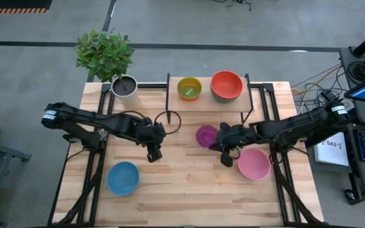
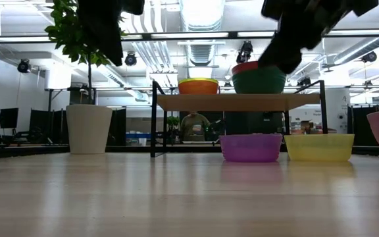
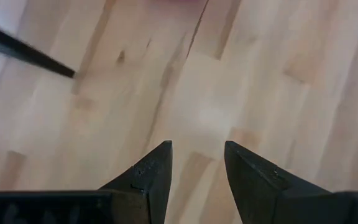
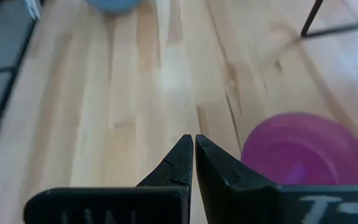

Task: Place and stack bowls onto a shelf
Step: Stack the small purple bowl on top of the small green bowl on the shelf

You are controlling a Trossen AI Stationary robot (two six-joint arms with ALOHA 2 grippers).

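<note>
The right claw (image 1: 227,158) hangs clenched and empty just beside the purple bowl (image 1: 206,135) at mid-counter (image 1: 182,190), the pink bowl (image 1: 254,163) toward the right edge. The left claw (image 1: 153,154) hovers released over bare wood. On the shelf (image 1: 208,100) sit stacked bowls.

The shelf (image 1: 206,96) stands at the back of the table (image 1: 189,190), beyond both grippers. On it sit the small-bowl stack (image 1: 189,88), on the left gripper's side, and the large-bowl stack (image 1: 226,85), on the right gripper's side. The right gripper (image 1: 226,159) hangs between a single small bowl (image 1: 204,135), just shelfward, and a large bowl (image 1: 253,163), just outward. Another large bowl (image 1: 122,178) lies nearer the front, outward of the left gripper (image 1: 154,154). The plant pot (image 1: 124,86) stands beside the shelf's left end.
</note>
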